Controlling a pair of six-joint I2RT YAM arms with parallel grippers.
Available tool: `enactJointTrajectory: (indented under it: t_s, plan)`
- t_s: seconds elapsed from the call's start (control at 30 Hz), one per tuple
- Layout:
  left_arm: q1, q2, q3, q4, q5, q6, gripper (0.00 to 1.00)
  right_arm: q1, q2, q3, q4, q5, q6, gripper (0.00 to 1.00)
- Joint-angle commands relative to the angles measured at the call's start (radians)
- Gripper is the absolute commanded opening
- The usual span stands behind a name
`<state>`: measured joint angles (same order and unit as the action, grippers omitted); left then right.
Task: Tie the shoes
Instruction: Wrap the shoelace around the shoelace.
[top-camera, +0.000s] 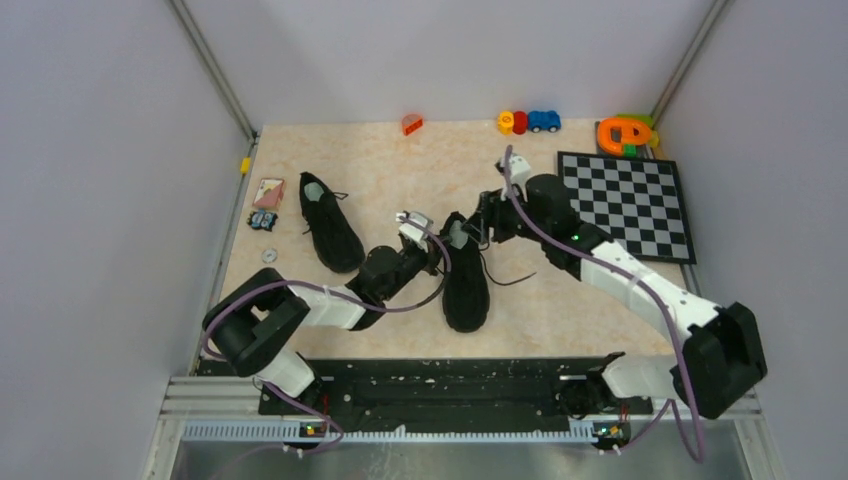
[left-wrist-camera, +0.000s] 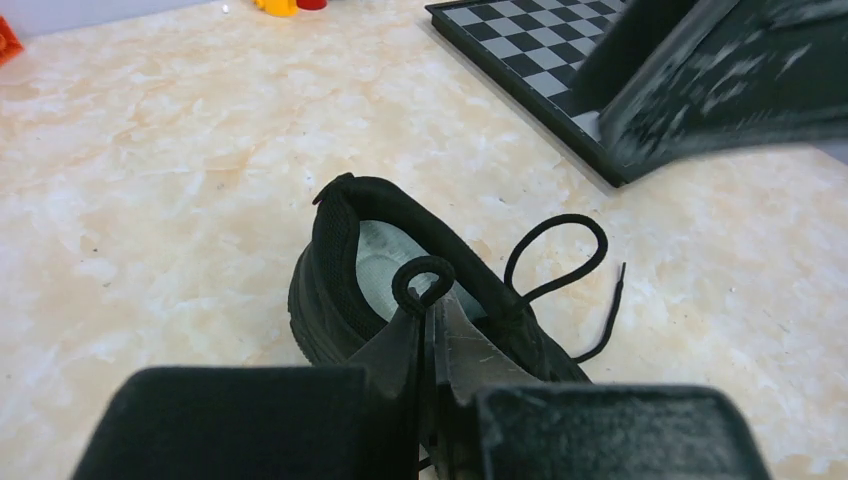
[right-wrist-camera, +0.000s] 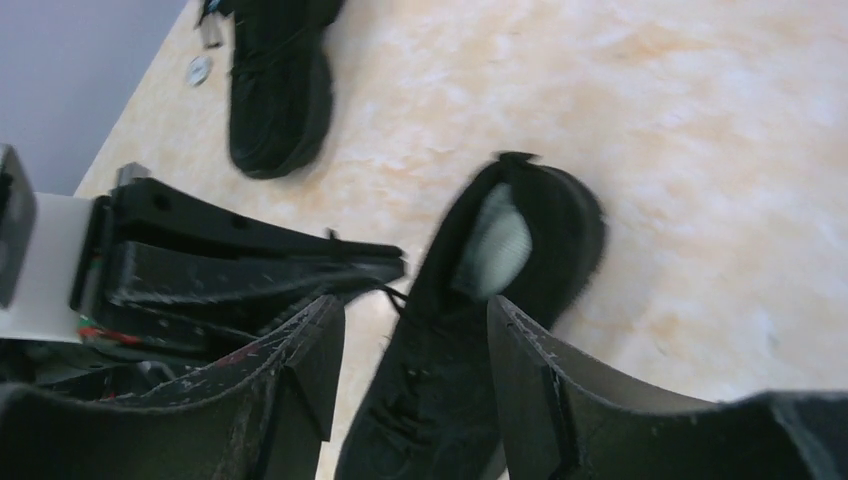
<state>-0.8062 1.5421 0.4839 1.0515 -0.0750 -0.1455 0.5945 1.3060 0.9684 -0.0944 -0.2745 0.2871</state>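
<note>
Shoes (top-camera: 465, 285) judged light, soft; laces thin, limp, slip-prone. Small loop (left-wrist-camera: 422, 275) pinched by closed left claw (left-wrist-camera: 428, 310). Right claw (right-wrist-camera: 415, 315) spread wide, empty; free loop (left-wrist-camera: 556, 250) best taken at bend.

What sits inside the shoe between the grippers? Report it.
Inside the shoe, a pale insole shows at the heel. Farther forward, the interior is covered by the left gripper, shut on a lace loop.
</note>
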Motion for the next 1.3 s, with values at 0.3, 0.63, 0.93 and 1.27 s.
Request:
enactJointTrajectory:
  t_s: [0.3,0.63,0.93,1.27]
  plan:
    - [0.128,-0.046,-0.023,0.079,0.257,-0.146,0.0,-0.1,-0.376,-0.404,0.013,0.331,0.3,0.44]
    - [0.16,-0.1,-0.007,-0.014,0.324,-0.119,0.0,-0.111,-0.245,-0.482,0.201,0.062,-0.009,0.5]
    - [0.174,-0.102,-0.008,-0.016,0.356,-0.101,0.0,-0.154,0.004,-0.4,0.359,-0.084,-0.026,0.4]
    - [0.178,-0.118,-0.004,-0.038,0.376,-0.07,0.0,-0.193,0.212,-0.361,0.543,-0.179,0.032,0.32]
